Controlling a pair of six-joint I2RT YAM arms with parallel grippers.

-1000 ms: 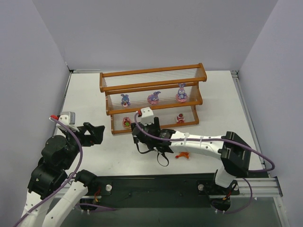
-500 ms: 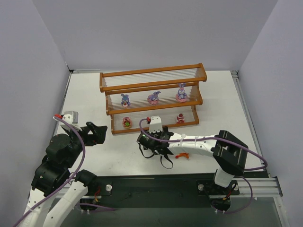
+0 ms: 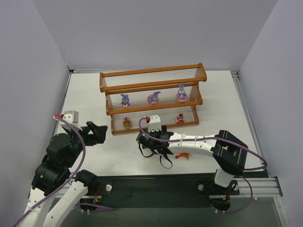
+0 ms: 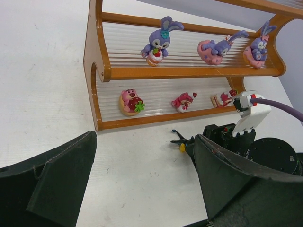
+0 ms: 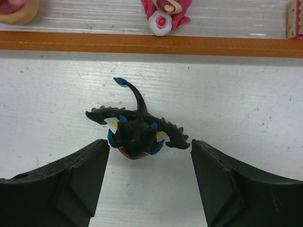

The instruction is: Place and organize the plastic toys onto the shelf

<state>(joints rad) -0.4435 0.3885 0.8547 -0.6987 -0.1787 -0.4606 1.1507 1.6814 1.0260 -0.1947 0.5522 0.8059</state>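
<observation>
The black winged toy lay on the white table between the fingers of the right claw. Its curled, blue-tipped tail pointed away from the claw toward the shelf. The claw stood spread wide around the toy and had hold of nothing. Its pads flanked the wing tips so closely that it could not be told whether they touched.

Just beyond the fingertips ran the shelf's lowest orange-brown rail. On the pale rods behind it a pink toy stood straight ahead of the claw. A round pink-red bear sat off to the claw's left and a small cake-shaped piece to its right.

One tier up, farther from the claw, three figures sat in a row: the left purple rabbit, the middle purple rabbit and the right purple rabbit.

Behind the claw, beside its forearm, the orange toy lay on the table.

Well off to the left, the left claw hung above the table with its jaws wide apart and empty, facing the shelf's left end.
</observation>
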